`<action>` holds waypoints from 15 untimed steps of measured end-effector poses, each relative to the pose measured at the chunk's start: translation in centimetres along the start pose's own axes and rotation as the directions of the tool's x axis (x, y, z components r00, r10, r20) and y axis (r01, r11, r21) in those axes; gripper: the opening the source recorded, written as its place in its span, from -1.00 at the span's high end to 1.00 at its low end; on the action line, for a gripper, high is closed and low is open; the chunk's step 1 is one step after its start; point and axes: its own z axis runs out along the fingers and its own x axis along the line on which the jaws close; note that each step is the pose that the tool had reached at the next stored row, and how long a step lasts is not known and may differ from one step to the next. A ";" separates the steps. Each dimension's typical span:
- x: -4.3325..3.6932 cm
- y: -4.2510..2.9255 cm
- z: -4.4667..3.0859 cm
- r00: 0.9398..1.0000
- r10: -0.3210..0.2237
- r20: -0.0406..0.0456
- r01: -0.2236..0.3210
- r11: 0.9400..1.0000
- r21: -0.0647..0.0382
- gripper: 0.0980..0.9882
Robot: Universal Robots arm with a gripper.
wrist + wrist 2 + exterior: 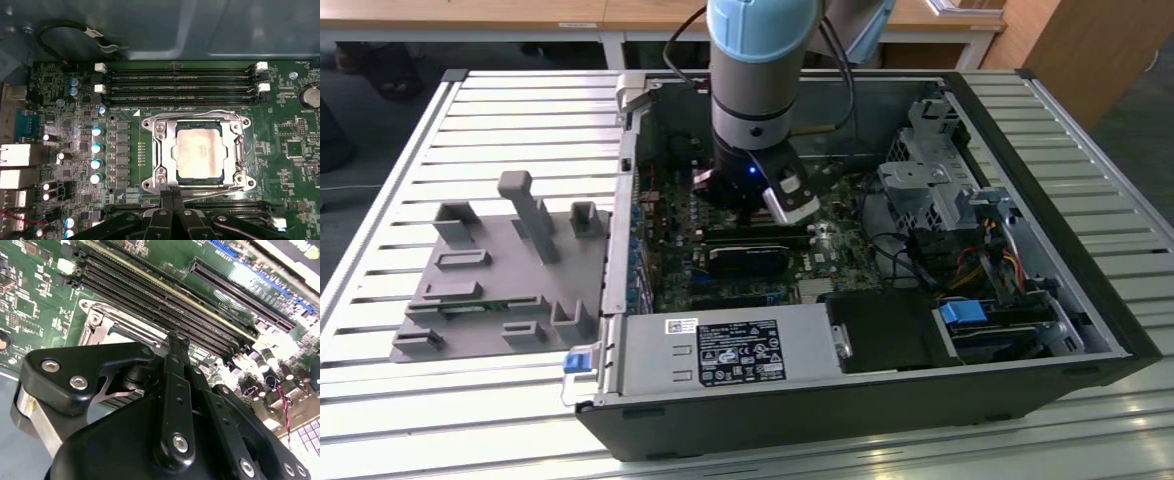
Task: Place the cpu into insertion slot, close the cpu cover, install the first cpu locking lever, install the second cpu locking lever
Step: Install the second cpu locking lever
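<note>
In the first wrist view the cpu (199,152) lies flat in the insertion slot (176,131), tan-silver face up. The silvery cpu cover (160,150) is folded down around it, framing the chip. Thin wire levers lie along the frame's edges, one along the side by the memory slots (200,114) and one along the side by my fingers (215,186). My gripper (173,192) is shut with nothing between its fingers, its tips at the rim of the cover. It shows as black linkages in the second wrist view (177,340) and reaches down into the case (744,222).
Long black memory slots (182,85) run beside the socket, and a row of capacitors (96,150) stands on another side. The open computer case (1067,300) holds a power supply (727,350), a drive cage (927,190) and cables. A grey fixture (494,270) sits at the exterior view's left.
</note>
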 end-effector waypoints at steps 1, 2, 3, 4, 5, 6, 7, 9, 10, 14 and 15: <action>0.01 -0.03 0.15 1.000 0.000 0.000 0.000 1.000 -0.002 0.98; 0.02 -0.09 0.22 1.000 0.000 0.000 0.000 1.000 -0.005 0.98; 0.04 -0.16 0.24 1.000 0.000 0.000 0.000 1.000 -0.008 0.98; 0.09 -0.27 0.23 1.000 0.000 0.000 0.000 1.000 -0.012 0.98; 0.16 -0.40 0.22 1.000 0.000 -0.001 0.000 1.000 -0.014 0.98; 0.24 -0.55 0.19 1.000 0.000 -0.001 0.000 1.000 -0.017 0.98; 0.29 -0.71 0.17 1.000 0.000 -0.001 0.000 1.000 -0.019 0.98; 0.42 -1.01 0.11 1.000 0.000 -0.001 0.000 1.000 -0.022 0.98; 0.51 -1.09 0.09 1.000 0.001 -0.001 -0.001 1.000 -0.025 0.98; 0.81 -1.19 0.08 1.000 0.000 -0.002 0.000 0.999 -0.043 0.98; 0.85 -1.19 0.11 1.000 0.000 -0.002 0.000 0.999 -0.049 0.98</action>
